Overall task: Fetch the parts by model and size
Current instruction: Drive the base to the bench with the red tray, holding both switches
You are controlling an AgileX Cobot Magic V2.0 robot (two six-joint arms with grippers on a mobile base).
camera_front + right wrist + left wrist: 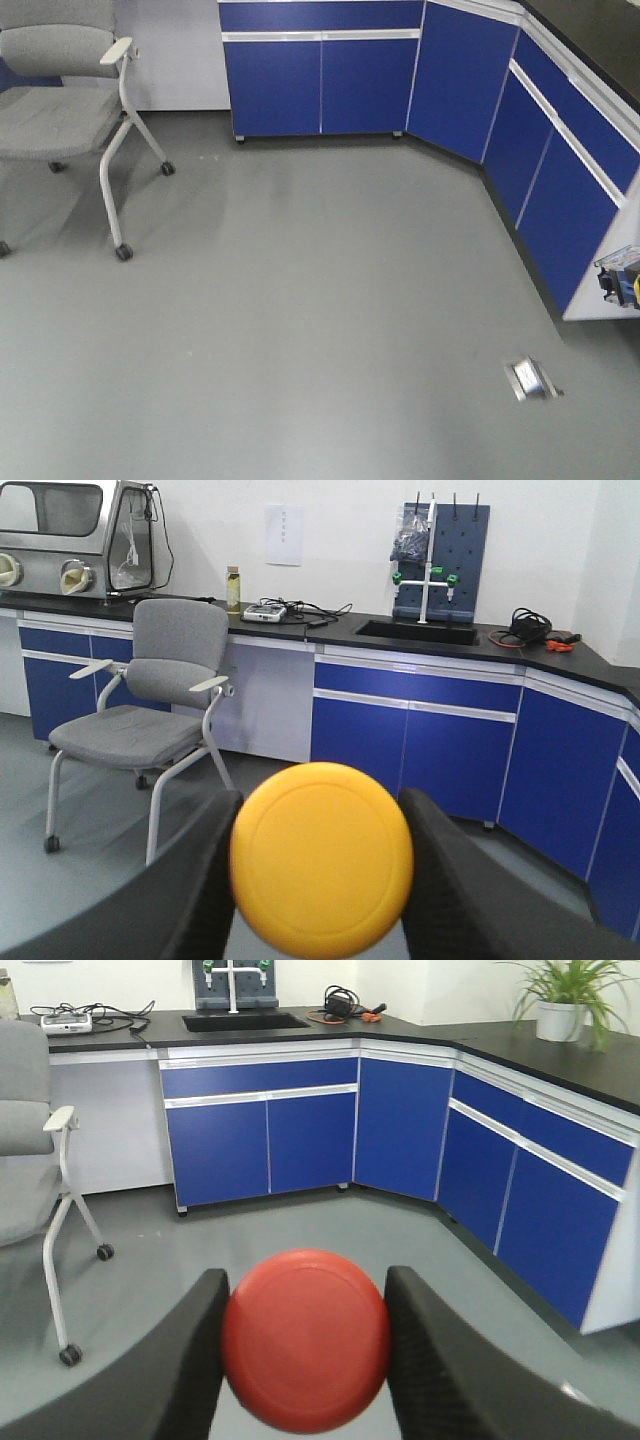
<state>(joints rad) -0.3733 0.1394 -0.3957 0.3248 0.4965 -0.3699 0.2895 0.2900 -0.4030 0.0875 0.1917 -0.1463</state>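
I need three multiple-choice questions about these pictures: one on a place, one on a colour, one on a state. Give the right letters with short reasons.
1. In the front view, where is the chair?
A) lower right
B) centre
C) upper left

2. What colour is the button in the left tool?
A) red
B) green
C) white

3. What is the state of the right tool?
A) open and empty
B) shut on a yellow button
C) out of view

Answers:
1 C: the chair stands at the top left edge of the picture.
2 A: red fills the gap between the two fingers.
3 B: both fingers touch the sides of the yellow button.
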